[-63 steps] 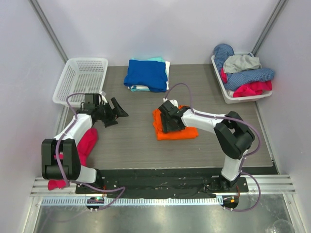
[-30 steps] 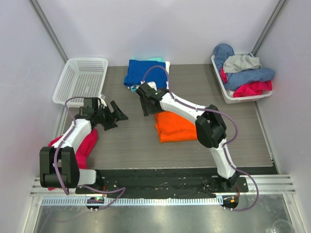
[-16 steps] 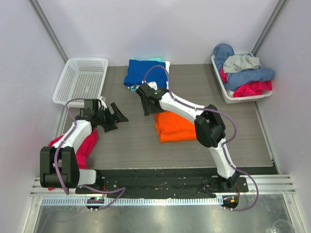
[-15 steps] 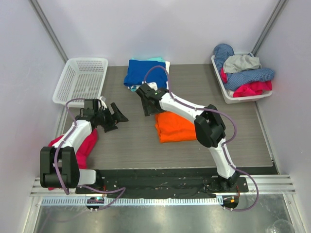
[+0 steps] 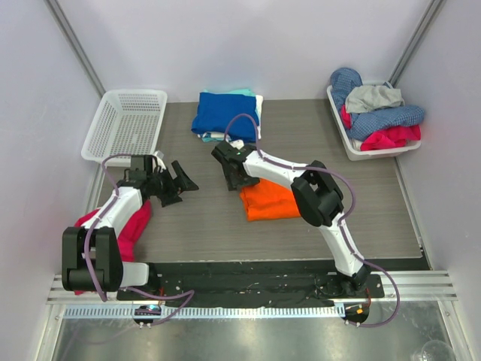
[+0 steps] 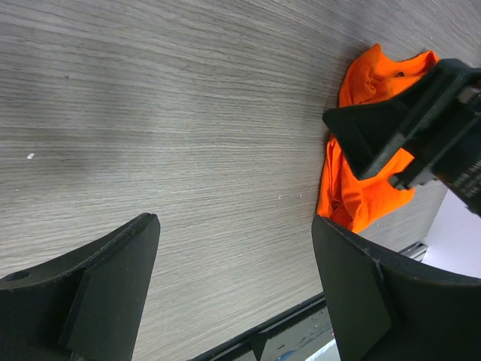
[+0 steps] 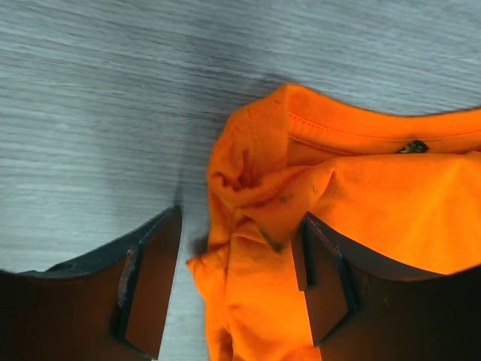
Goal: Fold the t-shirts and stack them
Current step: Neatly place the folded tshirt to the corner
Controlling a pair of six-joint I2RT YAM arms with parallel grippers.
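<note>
Orange t-shirt [image 5: 270, 201] midtable, white basket [image 5: 124, 128] left, bin [image 5: 352, 149] right (heaped)

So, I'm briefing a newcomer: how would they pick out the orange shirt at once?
On the grey table, nearer the arms than the blue-topped stack, lies a folded orange t-shirt. It is the only orange cloth, with the right gripper at its corner.

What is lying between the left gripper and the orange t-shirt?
Only bare table: in the left wrist view, nothing lies between the left gripper and the orange t-shirt.
</note>
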